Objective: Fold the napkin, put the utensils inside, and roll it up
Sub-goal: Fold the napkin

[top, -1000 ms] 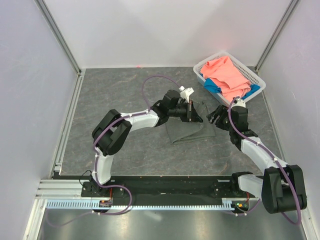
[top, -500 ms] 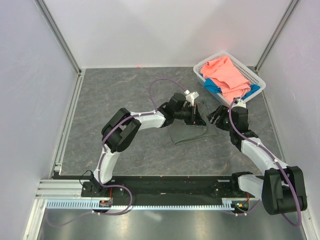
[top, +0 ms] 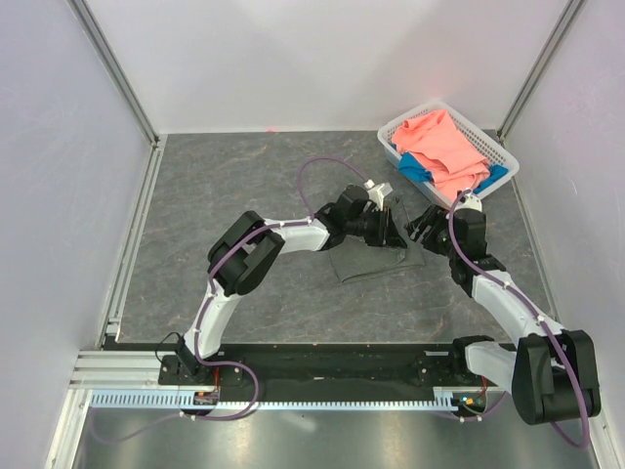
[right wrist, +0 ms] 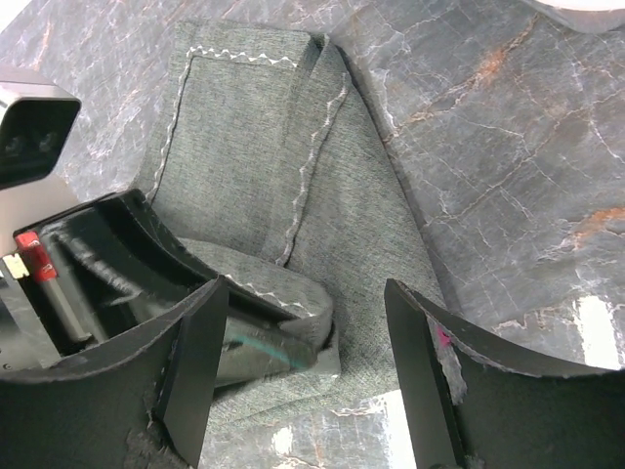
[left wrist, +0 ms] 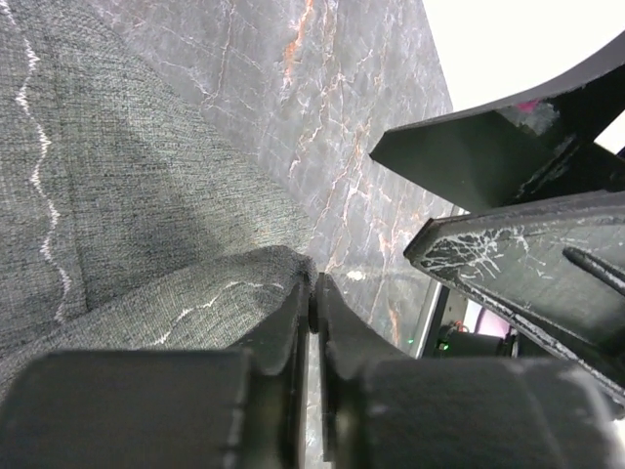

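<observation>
The dark grey napkin (top: 376,262) lies mid-table, partly folded over itself, its stitched hem showing in both wrist views (left wrist: 117,195) (right wrist: 254,147). My left gripper (top: 398,237) is low at the cloth's right side. Its jaws (left wrist: 314,283) are all but closed, with a corner of the napkin pinched at their tips and draped over one finger. My right gripper (top: 418,231) hovers just to the right, open (right wrist: 305,293), straddling the left gripper's fingertips (right wrist: 278,350) and the folded corner without touching them. The utensils are out of view.
A white basket (top: 508,156) stands at the back right, holding a salmon-pink cloth (top: 444,142) and a blue cloth (top: 420,168). Grey walls and metal rails enclose the marbled tabletop (top: 225,186).
My left gripper has carried the napkin's corner rightward, laying the fold over and ending close against the right gripper. The right arm has barely shifted.
</observation>
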Available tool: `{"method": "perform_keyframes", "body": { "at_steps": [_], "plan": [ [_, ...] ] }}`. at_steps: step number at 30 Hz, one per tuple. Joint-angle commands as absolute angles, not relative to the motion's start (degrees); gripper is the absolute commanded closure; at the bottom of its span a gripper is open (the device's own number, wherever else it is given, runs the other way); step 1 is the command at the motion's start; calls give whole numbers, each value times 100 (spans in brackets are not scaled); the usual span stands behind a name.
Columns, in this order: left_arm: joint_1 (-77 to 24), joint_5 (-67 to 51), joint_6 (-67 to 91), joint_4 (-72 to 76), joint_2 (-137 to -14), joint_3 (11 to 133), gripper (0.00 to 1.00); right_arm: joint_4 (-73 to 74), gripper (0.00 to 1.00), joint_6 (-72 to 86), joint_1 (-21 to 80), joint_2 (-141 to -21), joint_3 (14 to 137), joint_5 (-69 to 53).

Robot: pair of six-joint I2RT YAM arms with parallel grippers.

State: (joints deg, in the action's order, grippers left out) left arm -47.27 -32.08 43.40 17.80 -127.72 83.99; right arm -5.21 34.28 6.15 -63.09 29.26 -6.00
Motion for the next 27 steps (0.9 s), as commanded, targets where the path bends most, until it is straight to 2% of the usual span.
{"method": "perform_keyframes", "body": {
  "at_steps": [1, 3, 5, 6, 8, 14, 27],
  "plan": [
    [-4807, -3278, 4316, 2057, -12753, 8631, 59, -379, 26, 3384, 607, -6153, 3032, -440],
    [-4825, -3374, 4315, 2057, -12631, 8631, 41, -299, 26, 3349, 607, -6100, 3111, -378],
    [-4825, -3515, 4324, 2109, -12525, 8640, 36, -124, 26, 3305, 615, -6038, 3190, -317],
    [-4825, -3550, 4342, 2118, -12376, 8640, 28, -53, 25, 3279, 607, -5968, 3225, -264],
    [-4825, -3612, 4324, 2144, -12200, 8622, 21, 192, 25, 3200, 606, -5898, 3304, -211],
    [-4729, -3367, 4228, 1969, -11532, 8087, 19, 483, 22, 3024, 545, -5941, 3340, -193],
    [-3560, -3138, 4140, 1960, -9686, 5740, 19, 624, 20, 2663, 387, -7417, 3665, -685]
  ]
}}
